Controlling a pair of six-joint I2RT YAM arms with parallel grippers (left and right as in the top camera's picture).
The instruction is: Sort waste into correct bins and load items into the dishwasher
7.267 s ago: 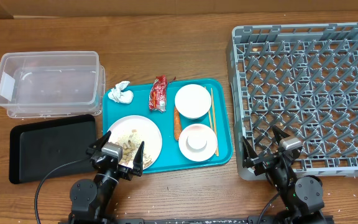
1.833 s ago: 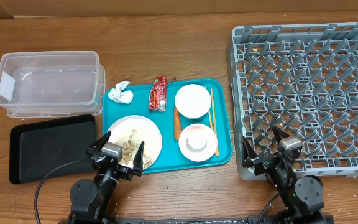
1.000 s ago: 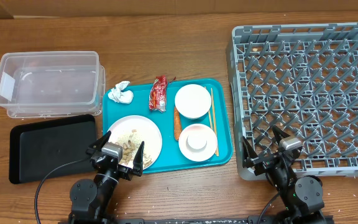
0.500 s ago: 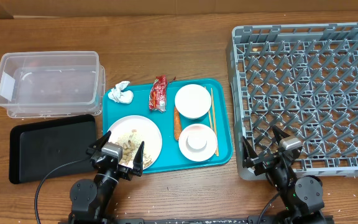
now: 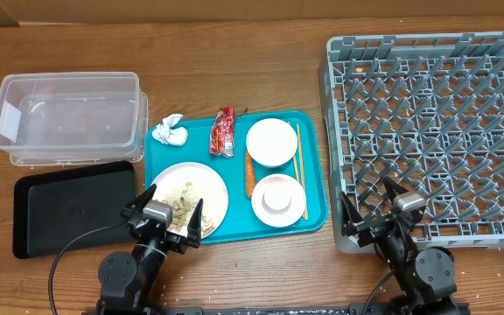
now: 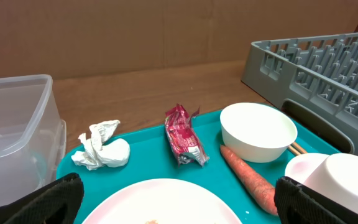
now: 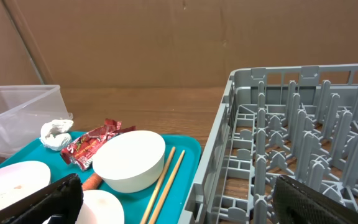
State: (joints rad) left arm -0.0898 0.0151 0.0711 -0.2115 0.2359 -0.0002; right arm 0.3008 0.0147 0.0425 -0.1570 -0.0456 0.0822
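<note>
On the teal tray (image 5: 234, 223) lie a crumpled white napkin (image 5: 171, 131), a red wrapper (image 5: 223, 131), a carrot stick (image 5: 250, 173), chopsticks (image 5: 297, 157), a white bowl (image 5: 271, 143), a second bowl with a small cup in it (image 5: 278, 199), and a plate (image 5: 201, 185) with beige scraps (image 5: 180, 199). My left gripper (image 5: 166, 226) is open and empty at the plate's near edge; its wrist view shows the napkin (image 6: 101, 152), wrapper (image 6: 184, 135) and carrot (image 6: 248, 178). My right gripper (image 5: 376, 220) is open and empty at the grey rack's (image 5: 431, 131) near left corner.
The clear tub (image 5: 68, 118) stands at the back left, with the black tray (image 5: 73, 208) just in front of it. The rack fills the right side of the table. A brown cardboard wall closes off the far side in both wrist views.
</note>
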